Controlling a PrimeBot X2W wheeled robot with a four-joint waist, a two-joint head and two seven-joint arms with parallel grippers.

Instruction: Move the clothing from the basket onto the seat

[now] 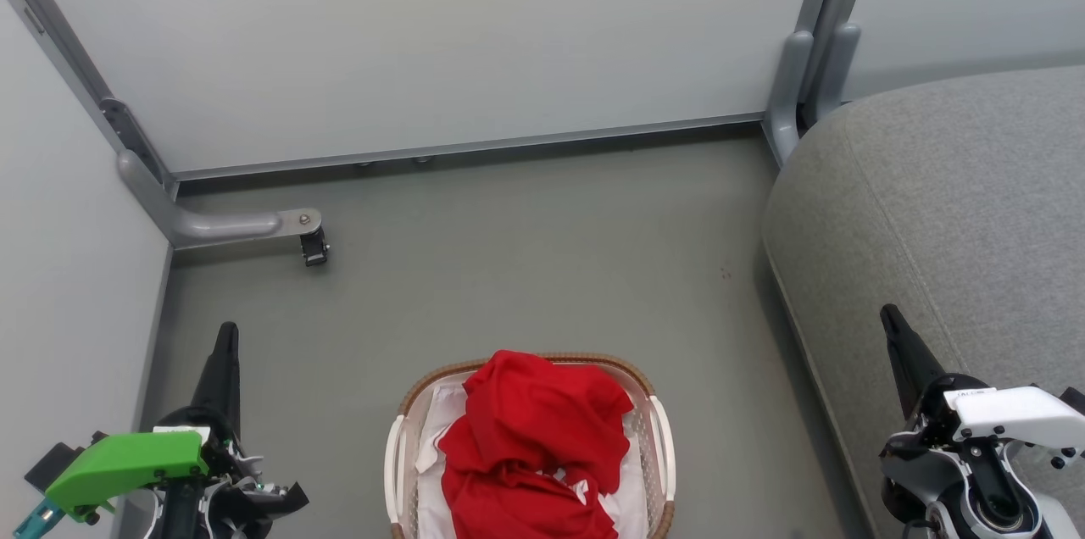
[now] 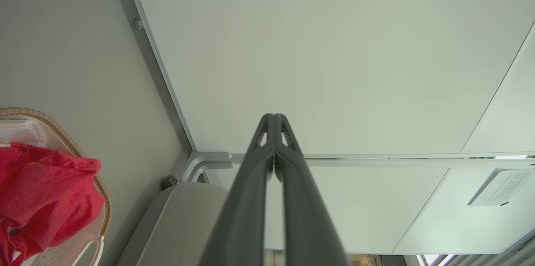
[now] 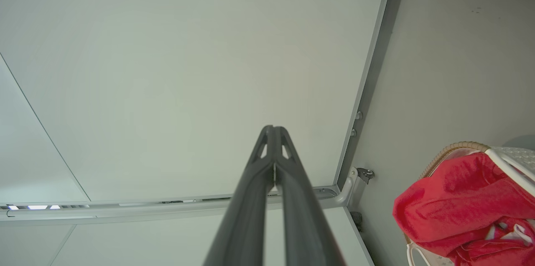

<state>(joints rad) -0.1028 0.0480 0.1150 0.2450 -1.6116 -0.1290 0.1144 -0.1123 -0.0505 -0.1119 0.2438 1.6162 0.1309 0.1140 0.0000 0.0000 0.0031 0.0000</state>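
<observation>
The red clothing point(image 1: 534, 446) lies heaped in the cream basket point(image 1: 397, 454) with its brown woven rim, at the bottom middle of the head view. The grey seat point(image 1: 949, 200) fills the right side. My left gripper point(image 1: 226, 334) is shut and empty, low at the left, well apart from the basket. At the lower right, over the seat's edge, my right gripper point(image 1: 890, 317) is shut and empty too. In the left wrist view the shut left gripper point(image 2: 274, 116) points at the wall, with the clothing point(image 2: 37, 199) at far left. The right gripper point(image 3: 272, 128) likewise faces the wall, clothing point(image 3: 459, 199) at right.
Pale partition walls close the space at the back and left. A grey metal foot with a small black caster point(image 1: 314, 248) juts onto the floor at the left. Bare grey floor point(image 1: 525, 268) lies between basket, walls and seat.
</observation>
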